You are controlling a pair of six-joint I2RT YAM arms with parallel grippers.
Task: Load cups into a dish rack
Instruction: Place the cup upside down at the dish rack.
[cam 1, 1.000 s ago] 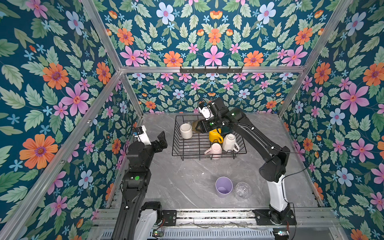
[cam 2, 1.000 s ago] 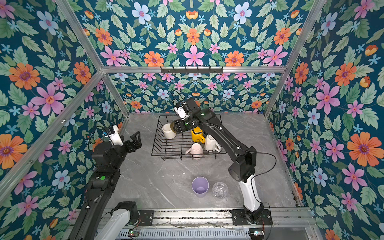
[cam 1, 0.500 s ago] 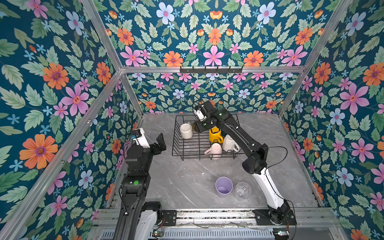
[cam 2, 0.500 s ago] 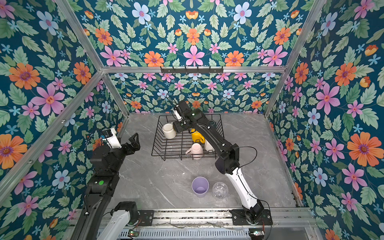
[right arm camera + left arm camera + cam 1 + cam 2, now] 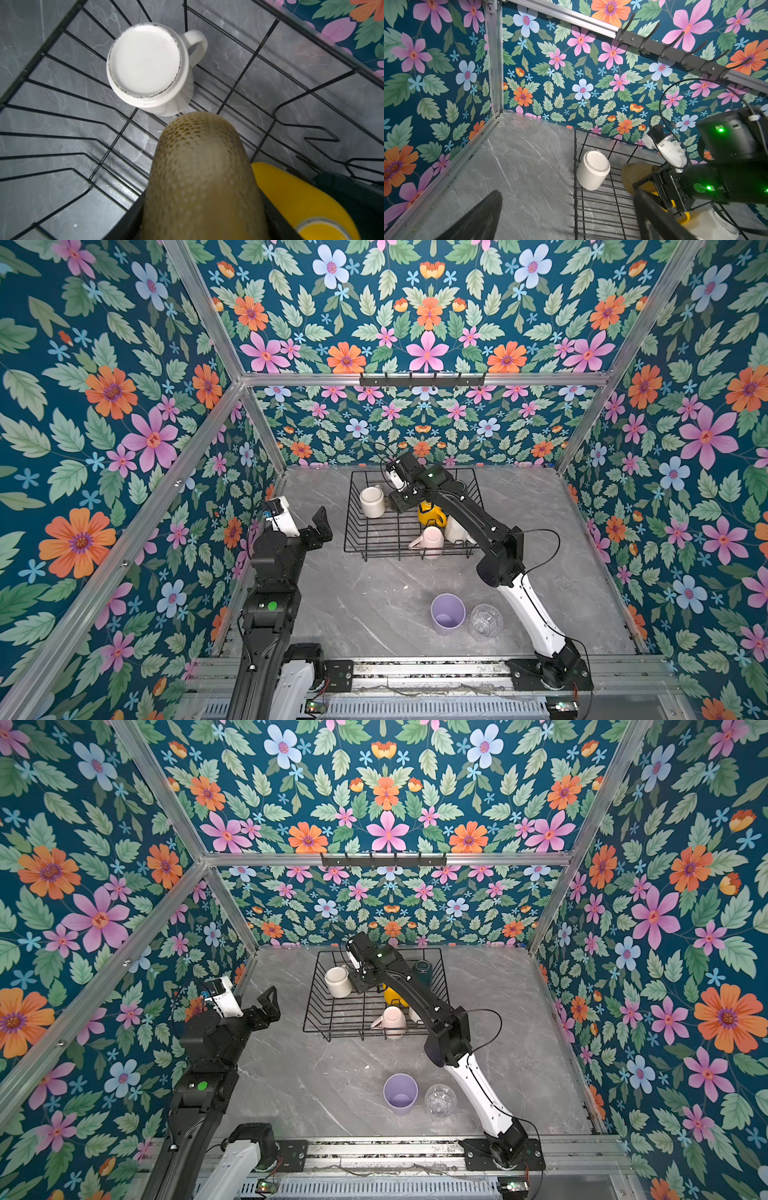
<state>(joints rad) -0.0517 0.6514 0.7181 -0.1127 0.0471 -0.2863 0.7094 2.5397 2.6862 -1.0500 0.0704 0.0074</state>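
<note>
Enclosure fixtures, as found.
Grey marble tabletop (image 5: 357, 601); floral-print walls (image 5: 124, 414); black hook rail (image 5: 422, 381) mounted on aluminium crossbar (image 5: 299, 379), back wall.

Black-and-white arms (image 5: 469, 510), green lights (image 5: 272, 605)

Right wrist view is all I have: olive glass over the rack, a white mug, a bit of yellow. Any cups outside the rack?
Observer: Two: a lilac tumbler and a clear glass, upright side by side on the table near the front.
Operator: Left claw busy?
Observer: No, the left claw is open and empty, raised left of the dish rack.
Operator: More in the rack?
Observer: A pink mug at its front edge.
</note>
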